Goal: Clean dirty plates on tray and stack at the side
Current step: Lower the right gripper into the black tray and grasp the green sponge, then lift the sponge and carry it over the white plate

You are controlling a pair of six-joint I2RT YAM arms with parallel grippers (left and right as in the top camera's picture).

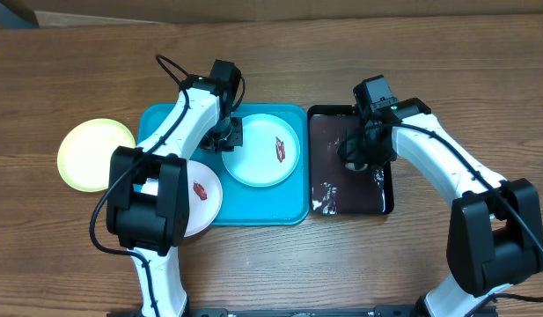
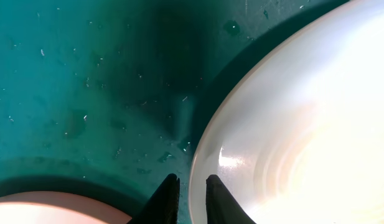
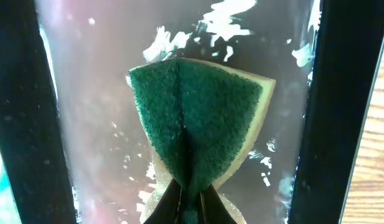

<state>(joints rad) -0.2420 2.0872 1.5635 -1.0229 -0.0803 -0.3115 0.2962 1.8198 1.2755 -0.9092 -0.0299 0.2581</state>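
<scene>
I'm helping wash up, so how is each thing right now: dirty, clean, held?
pale blue plate: on turquoise tray, dirty, one red bit.
white plate: at tray's corner, dirty, one red bit.
yellow-green plate: on table, no bits visible.
sponge: folded, pinched by right gripper.
right gripper: shut on sponge.
left gripper: astride pale blue plate's rim, grip unclear.
black tray: wet, foamy streaks.

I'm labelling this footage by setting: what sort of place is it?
Probably a robotics lab bench, not a kitchen: a wooden table, a turquoise rectangular plastic tray holding round plastic plates, and a glossy black tray with a green scouring sponge.
</scene>
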